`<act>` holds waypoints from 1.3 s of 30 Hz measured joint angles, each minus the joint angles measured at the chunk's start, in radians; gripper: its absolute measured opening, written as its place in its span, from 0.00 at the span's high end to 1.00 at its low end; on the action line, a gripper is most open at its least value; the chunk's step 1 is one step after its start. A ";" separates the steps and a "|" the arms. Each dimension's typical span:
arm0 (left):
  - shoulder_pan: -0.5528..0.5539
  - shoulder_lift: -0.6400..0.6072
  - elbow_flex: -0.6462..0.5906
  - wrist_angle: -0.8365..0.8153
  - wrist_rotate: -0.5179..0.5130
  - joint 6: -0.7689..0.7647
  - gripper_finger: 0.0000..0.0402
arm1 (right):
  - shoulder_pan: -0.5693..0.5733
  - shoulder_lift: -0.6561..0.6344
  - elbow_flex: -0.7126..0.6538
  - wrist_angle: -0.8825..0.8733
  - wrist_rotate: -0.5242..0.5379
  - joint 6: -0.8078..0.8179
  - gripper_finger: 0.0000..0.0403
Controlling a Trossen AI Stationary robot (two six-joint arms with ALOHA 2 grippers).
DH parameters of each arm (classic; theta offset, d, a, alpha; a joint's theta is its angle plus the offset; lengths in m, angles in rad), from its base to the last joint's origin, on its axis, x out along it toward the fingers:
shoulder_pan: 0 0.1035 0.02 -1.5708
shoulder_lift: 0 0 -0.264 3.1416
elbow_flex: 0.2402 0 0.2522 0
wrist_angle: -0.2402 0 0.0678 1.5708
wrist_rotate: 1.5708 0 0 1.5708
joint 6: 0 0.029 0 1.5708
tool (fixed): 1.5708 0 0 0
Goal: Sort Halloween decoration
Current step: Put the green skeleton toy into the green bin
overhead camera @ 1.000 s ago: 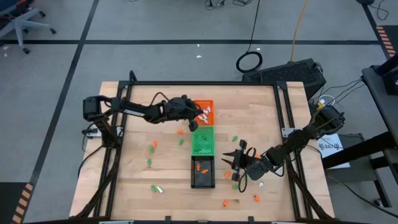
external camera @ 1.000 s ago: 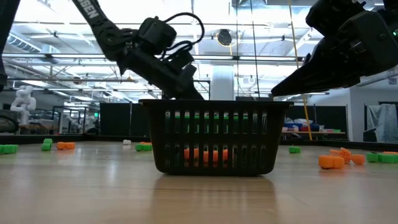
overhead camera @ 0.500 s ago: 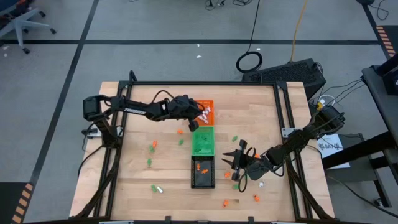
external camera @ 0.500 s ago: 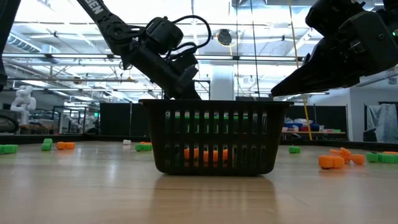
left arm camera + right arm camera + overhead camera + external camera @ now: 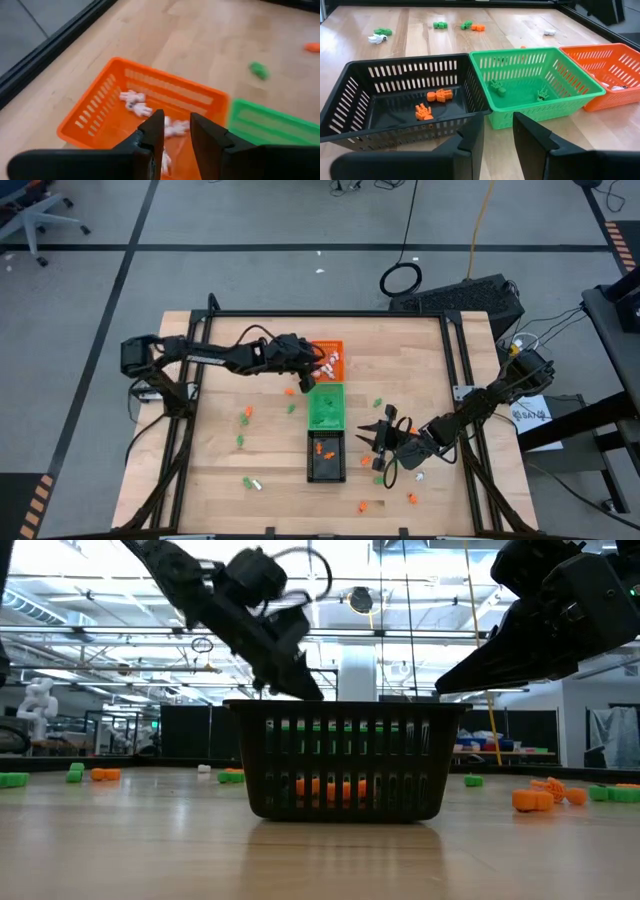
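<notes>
I see left gripper above orange tray, fingers narrowly parted, empty. Right gripper waits beside black tray, narrowly parted, empty.

orange tray, green tray, black tray in row on wooden table.

Pale matt wood-grain table; slotted glossy plastic orange tray beside green tray; matt dark left gripper fingers
</notes>
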 joint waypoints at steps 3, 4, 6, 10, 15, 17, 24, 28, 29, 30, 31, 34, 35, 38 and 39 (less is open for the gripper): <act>-0.048 -0.085 -0.007 -0.071 -0.031 0.007 0.77 | 0.000 0.000 0.000 0.000 0.000 0.003 0.78; -0.064 -0.115 -0.010 -0.088 -0.039 0.017 0.77 | 0.000 0.000 0.000 0.000 0.000 0.003 0.78; -0.098 -0.173 -0.028 -0.136 -0.049 0.031 0.77 | 0.000 0.000 0.000 0.000 0.000 0.003 0.78; -0.168 -0.258 -0.095 -0.191 -0.077 0.021 0.77 | 0.000 0.000 0.001 0.000 0.000 0.003 0.78; -0.286 -0.333 -0.210 -0.184 -0.097 -0.118 0.77 | 0.000 0.000 0.001 -0.001 0.000 -0.013 0.78; -0.354 -0.353 -0.243 -0.140 -0.122 -0.172 0.77 | -0.001 0.000 0.001 -0.005 0.000 -0.020 0.78; -0.578 -0.378 -0.287 -0.120 -0.320 -0.184 0.77 | -0.011 0.000 0.001 0.003 0.005 -0.040 0.78; -0.663 -0.378 -0.286 -0.123 -0.323 -0.190 0.77 | -0.016 0.000 0.001 0.031 0.005 -0.040 0.78; -0.681 -0.378 -0.286 -0.131 -0.331 -0.202 0.77 | -0.016 0.000 0.001 0.037 0.005 -0.042 0.78; -0.696 -0.378 -0.286 -0.144 -0.342 -0.212 0.77 | -0.016 0.000 0.001 0.038 0.005 -0.042 0.78; -0.711 -0.378 -0.286 -0.157 -0.356 -0.229 0.77 | -0.016 0.000 0.001 0.038 0.005 -0.042 0.78; -0.745 -0.378 -0.286 -0.228 -0.404 -0.314 0.77 | -0.019 0.000 0.001 0.038 0.006 -0.043 0.78; -0.754 -0.378 -0.286 -0.262 -0.419 -0.357 0.77 | -0.022 0.000 0.001 0.038 0.005 -0.043 0.78; -0.771 -0.378 -0.286 -0.385 -0.469 -0.515 0.77 | -0.034 0.000 0.001 0.038 0.005 -0.045 0.78; -0.775 -0.378 -0.286 -0.435 -0.476 -0.571 0.77 | -0.038 0.000 0.001 0.038 0.005 -0.048 0.78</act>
